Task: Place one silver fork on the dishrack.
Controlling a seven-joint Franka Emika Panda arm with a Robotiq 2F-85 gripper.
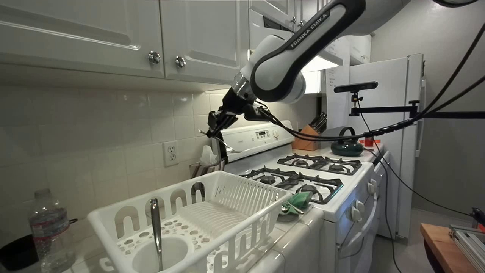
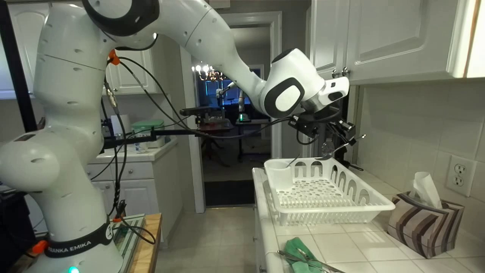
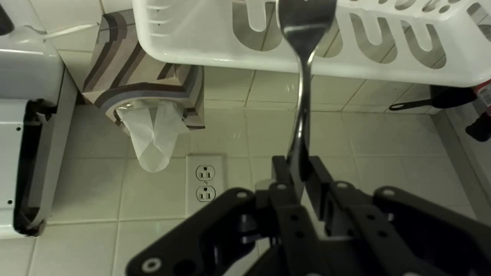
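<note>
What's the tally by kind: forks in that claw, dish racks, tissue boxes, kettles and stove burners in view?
Silver fork in the gripper: 1
Dishrack: 1
Tissue box: 1
Kettle: 1
Stove burners in view: 4
Total: 8

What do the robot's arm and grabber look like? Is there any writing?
The arm is white and rounded with black trim, and says FRANKA EMIKA in white letters. The gripper is black, with two fingers. Black cables hang from the arm.

white cabinets point(image 1: 201, 38) | tiled wall point(image 1: 113, 144) | pale floor point(image 2: 227, 239) | white doorframe point(image 2: 276, 87) | lit chandelier point(image 2: 209, 73) beyond
</note>
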